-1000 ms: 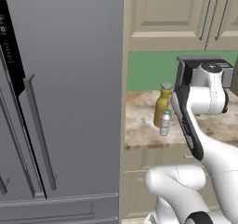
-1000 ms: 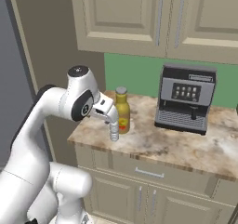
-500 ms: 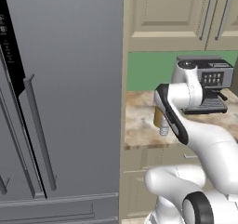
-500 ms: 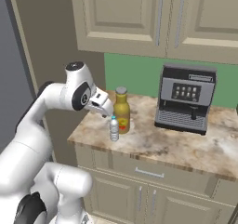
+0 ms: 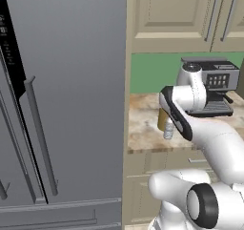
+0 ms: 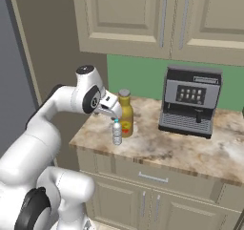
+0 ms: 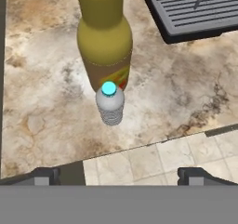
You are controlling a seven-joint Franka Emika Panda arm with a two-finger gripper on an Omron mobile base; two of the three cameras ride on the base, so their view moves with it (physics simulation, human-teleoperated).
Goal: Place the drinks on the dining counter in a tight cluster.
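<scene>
The two-finger gripper, jaws wide apart and empty, hangs above the small clear water bottle with blue cap at frame centre, likely lining up a grasp. The large amber-yellow bottle stands directly behind it on the short marbled counter.

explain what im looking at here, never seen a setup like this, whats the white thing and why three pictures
The white thing is a rendered robot arm on a driving base, in a kitchen. Two pictures come from cameras on the base, behind the arm to its left and right. The third comes from a camera on the hand, looking down between its fingertips. On the marbled counter stand a large yellow bottle, a small water bottle with a blue cap right in front of it, and a coffee machine. The gripper is open above the bottles and holds nothing.
</scene>
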